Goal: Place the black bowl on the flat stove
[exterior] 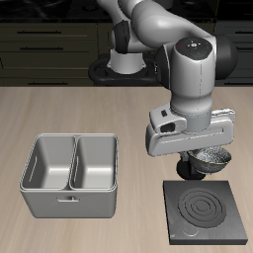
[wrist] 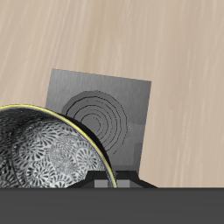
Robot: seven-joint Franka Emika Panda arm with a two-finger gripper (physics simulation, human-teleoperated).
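The black bowl [exterior: 213, 162], dark with a grey-white speckled pattern, hangs in the air just above the back edge of the flat stove [exterior: 206, 213]. My gripper [exterior: 195, 165] is shut on the bowl's rim, and its fingertips are mostly hidden behind the hand and the bowl. In the wrist view the bowl's marbled inside [wrist: 44, 157] shows close up, with the flat stove's [wrist: 109, 109] grey burner rings on the table below it. The bowl does not touch the stove.
A grey two-compartment metal tray [exterior: 71, 190] stands on the table beside the stove, farther from the front edge. Dark cabinets and the robot's base stand at the back of the wooden table [exterior: 59, 109].
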